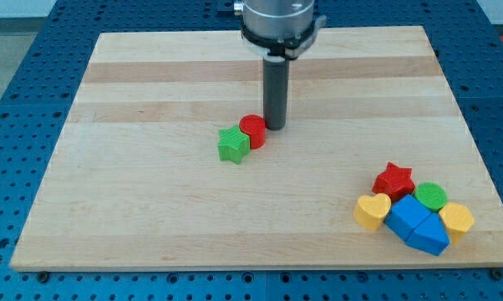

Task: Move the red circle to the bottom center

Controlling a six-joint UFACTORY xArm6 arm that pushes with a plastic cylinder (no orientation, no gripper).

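Tip (276,127) position: the rod's lower end rests on the wooden board (151,209) at the centre of the view, just beside the red circle (253,130), at the circle's 3 o'clock to 2 o'clock side. Whether tip and circle touch cannot be told. No claw is fitted; the arm ends in a plain rod, so nothing is clenched, released or grasped, and all motion is by pushing.

Task object: the red circle lies near the board's centre. A green star (233,145) stands against it at its 8 o'clock side, apparently touching.

Outlying objects: a cluster sits near the board's 4 o'clock corner, well apart from the tip. It holds a red star (393,179), a green circle (430,196), a yellow heart (372,211), a further yellow block (456,220) of unclear shape, and two blue blocks (416,224) pressed together.

Status: judged from position, the circle is not yet at the bottom centre, which lies at its 6 o'clock.

Hazards:
1. From the present side, a push would drive the circle toward 9 o'clock and into the green star, carrying both off course.
2. An off-centre contact on the round block would likely let it slip sideways off the tip.
3. Overshoot toward 6 o'clock could send the circle over the board's edge.
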